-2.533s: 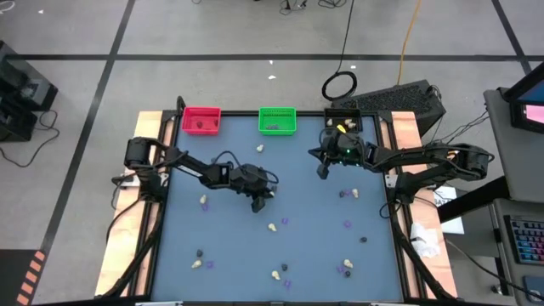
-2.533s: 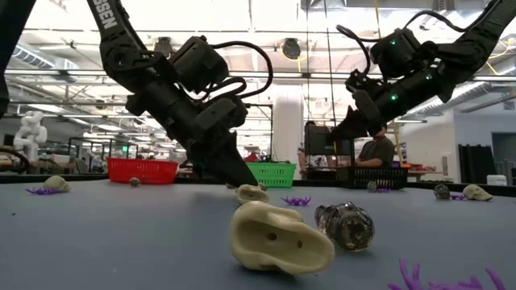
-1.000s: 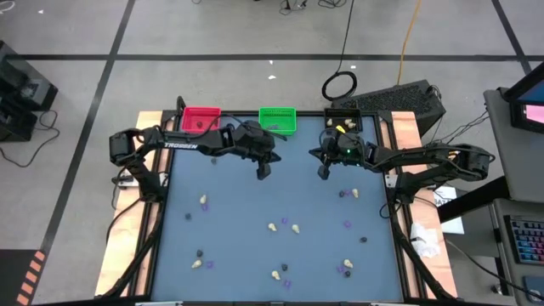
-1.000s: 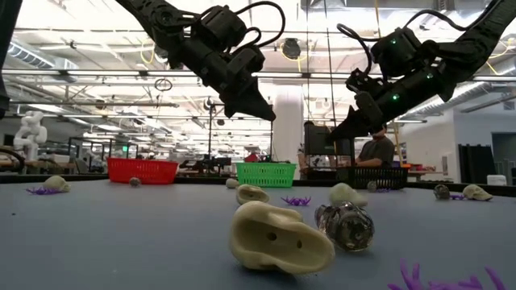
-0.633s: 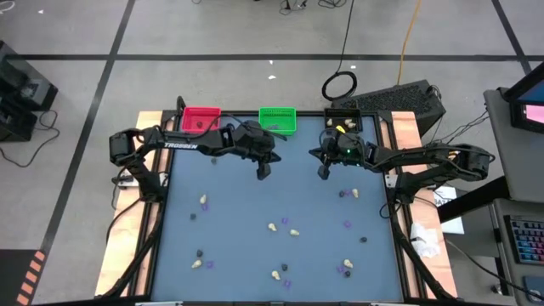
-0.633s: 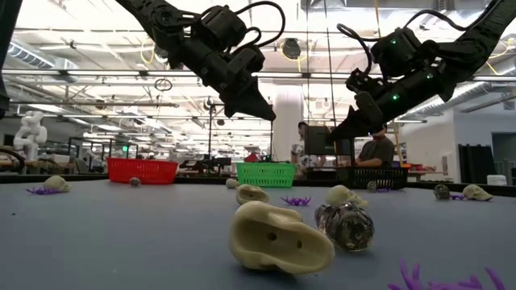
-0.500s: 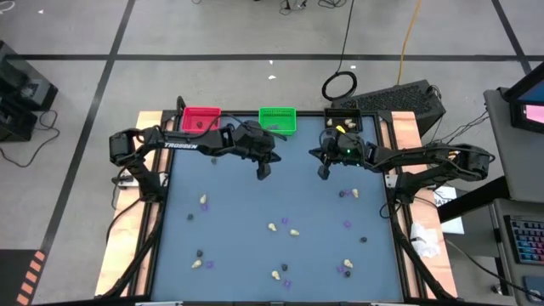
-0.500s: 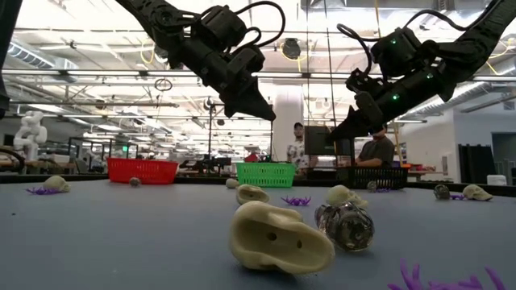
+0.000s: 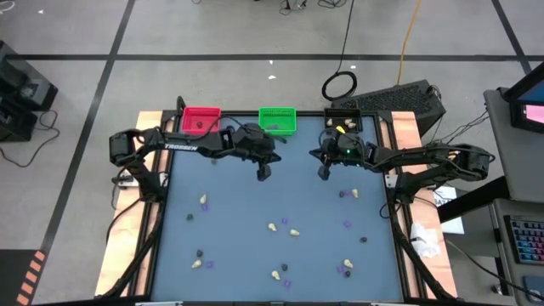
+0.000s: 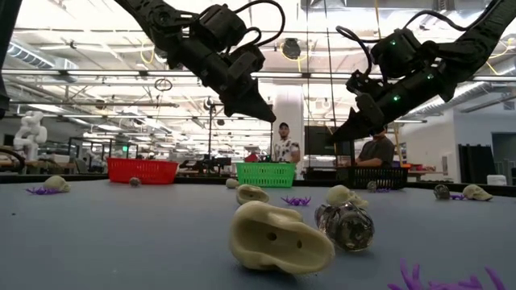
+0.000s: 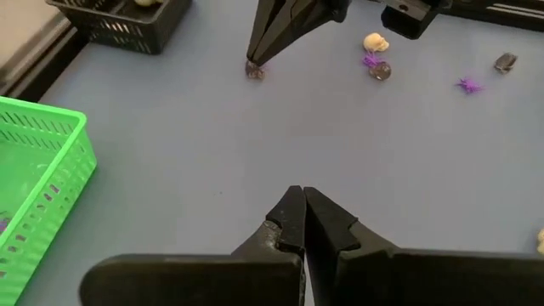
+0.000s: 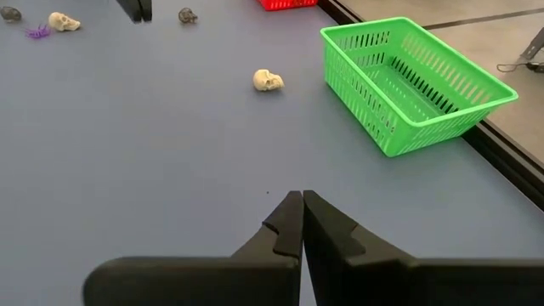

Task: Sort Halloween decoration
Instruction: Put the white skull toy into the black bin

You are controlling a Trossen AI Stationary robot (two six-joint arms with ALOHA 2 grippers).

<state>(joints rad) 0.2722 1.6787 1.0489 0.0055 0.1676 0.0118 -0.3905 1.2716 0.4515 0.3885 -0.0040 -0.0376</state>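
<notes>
A: Where does the left gripper [image 9: 263,172] stand?
B: Raised near the green bin [image 9: 277,120], fingers pressed together; whether a trinket sits between them cannot be told.
A: And the right gripper [image 9: 322,172]?
B: Raised by the black bin [image 9: 342,124], likewise clenched.
A: The decorations?
B: Scattered on the table [image 9: 238,212]; a cream skull [image 12: 268,81] lies near the green bin. Descend squarely, opened.

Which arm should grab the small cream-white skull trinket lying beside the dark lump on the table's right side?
Right. The right gripper hangs close to the small cream-white skull trinket; the left gripper is farther off, by the green plastic bin. Both grippers are shut.
</notes>
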